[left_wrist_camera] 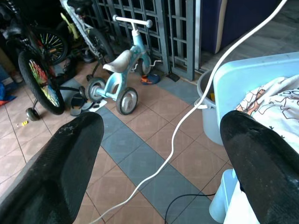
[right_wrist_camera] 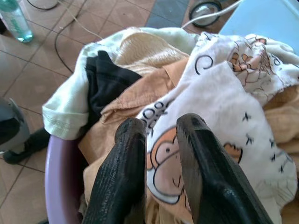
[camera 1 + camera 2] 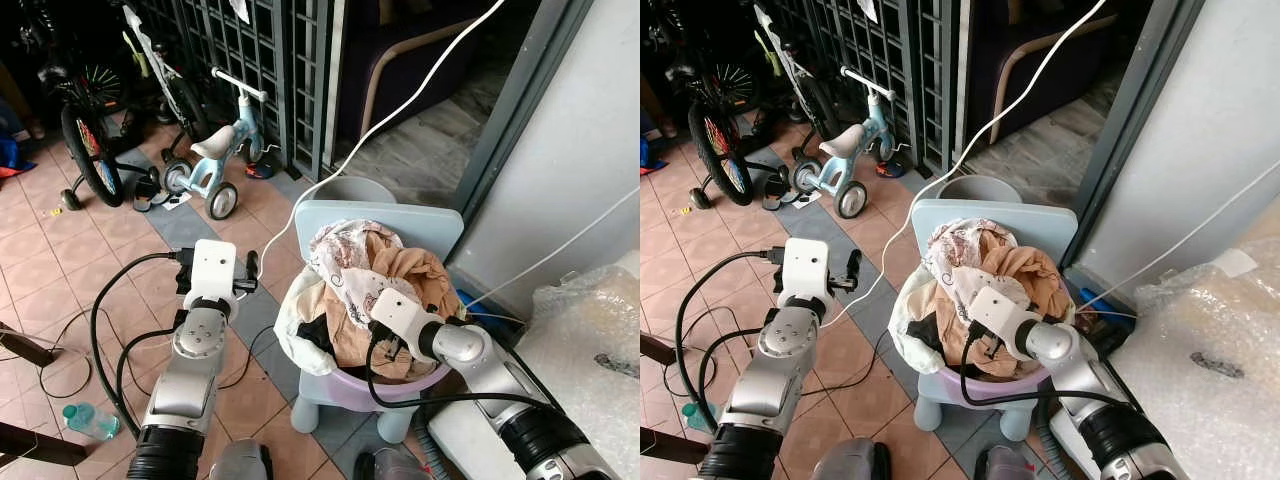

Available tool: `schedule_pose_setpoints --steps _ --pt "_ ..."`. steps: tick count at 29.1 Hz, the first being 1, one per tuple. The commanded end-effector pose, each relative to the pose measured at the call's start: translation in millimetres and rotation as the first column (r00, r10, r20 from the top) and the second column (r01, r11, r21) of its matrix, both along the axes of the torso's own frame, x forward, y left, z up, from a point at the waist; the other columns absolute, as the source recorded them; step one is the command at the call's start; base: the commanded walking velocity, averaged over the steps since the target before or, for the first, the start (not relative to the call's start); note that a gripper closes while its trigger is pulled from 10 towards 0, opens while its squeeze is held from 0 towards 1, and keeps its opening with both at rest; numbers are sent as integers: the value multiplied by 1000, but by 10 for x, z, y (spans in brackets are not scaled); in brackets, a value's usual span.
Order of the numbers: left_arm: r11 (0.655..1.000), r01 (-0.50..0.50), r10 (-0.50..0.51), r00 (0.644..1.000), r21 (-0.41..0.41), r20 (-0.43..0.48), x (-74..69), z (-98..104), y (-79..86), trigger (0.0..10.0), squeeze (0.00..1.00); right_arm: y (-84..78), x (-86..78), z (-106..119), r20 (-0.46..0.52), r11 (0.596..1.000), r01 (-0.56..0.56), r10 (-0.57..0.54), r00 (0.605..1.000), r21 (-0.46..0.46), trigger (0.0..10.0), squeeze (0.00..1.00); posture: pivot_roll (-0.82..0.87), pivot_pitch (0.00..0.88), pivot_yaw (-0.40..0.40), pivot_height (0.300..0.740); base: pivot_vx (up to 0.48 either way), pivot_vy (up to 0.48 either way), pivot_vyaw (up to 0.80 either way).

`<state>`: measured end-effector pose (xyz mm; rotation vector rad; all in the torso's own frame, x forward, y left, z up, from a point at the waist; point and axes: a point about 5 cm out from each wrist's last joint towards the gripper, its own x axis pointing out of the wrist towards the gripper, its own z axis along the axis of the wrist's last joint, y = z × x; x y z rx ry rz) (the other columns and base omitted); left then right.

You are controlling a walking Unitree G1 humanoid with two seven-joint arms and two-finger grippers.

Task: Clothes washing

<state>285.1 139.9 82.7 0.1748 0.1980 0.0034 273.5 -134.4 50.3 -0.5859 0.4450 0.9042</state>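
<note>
Over the purple basin point(image 3: 345, 388) of clothes point(image 2: 219, 102), right gripper point(image 2: 161, 126) fingers narrow (holding nothing), left gripper point(image 1: 161, 140) wide.

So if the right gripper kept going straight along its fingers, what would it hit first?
The right gripper points down at the laundry heaped in the purple basin. It would most likely meet the white cartoon-print garment first; that cloth lies directly beyond the nearly closed fingertips, though the remaining gap is unclear.

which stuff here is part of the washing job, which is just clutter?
Job:
- pile of clothes in the purple basin on the light blue chair
- right gripper, over the printed white garment
- left gripper, open beside the chair

Clutter:
- blue tricycle
- bicycle
- water bottle
- white cable
</note>
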Motion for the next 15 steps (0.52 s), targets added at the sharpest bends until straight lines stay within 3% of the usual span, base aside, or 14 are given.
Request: schedule_pose_setpoints --steps 1,4,7,9,11,12,13,15 --pt "1000 6 -6 1000 18 -8 -2 -22 -4 10000 0 65 -14 78 -19 996 -80 80 997 27 10000 1000 24 0 23 740 0 0 0" --pt "1000 9 -9 1000 19 -7 10 -15 -17 10000 0 111 -46 111 -64 989 -134 138 988 69 10000 1000 26 0 23 740 0 0 0" --pt "1000 11 -11 1000 19 -2 22 -1 -21 10000 0 153 -19 173 -45 982 -157 162 986 102 10000 1000 29 0 21 740 0 0 0" --pt "1000 6 -6 1000 20 -1 16 3 -4 10000 0 237 132 270 32 983 -87 83 996 163 10000 1000 36 0 18 740 0 0 0" --pt "1000 2 -2 1000 22 -2 1 1 7 10000 0 281 241 278 88 987 -20 6 996 157 10000 1000 41 0 16 740 0 0 0" --pt "1000 -1 1 1000 23 -4 -23 -2 15 10000 0 332 342 257 122 985 65 -85 989 160 10000 1000 54 10 12 740 0 0 0" --pt "1000 -1 1 1000 23 -4 -23 -2 15 10000 0 332 342 257 122 985 65 -85 989 160 10000 1000 54 10 12 740 0 0 0" --pt "1000 -9 9 1000 24 -8 -75 -5 33 10000 0 423 429 215 112 967 166 -190 975 194 10000 1000 71 26 7 740 0 0 0"
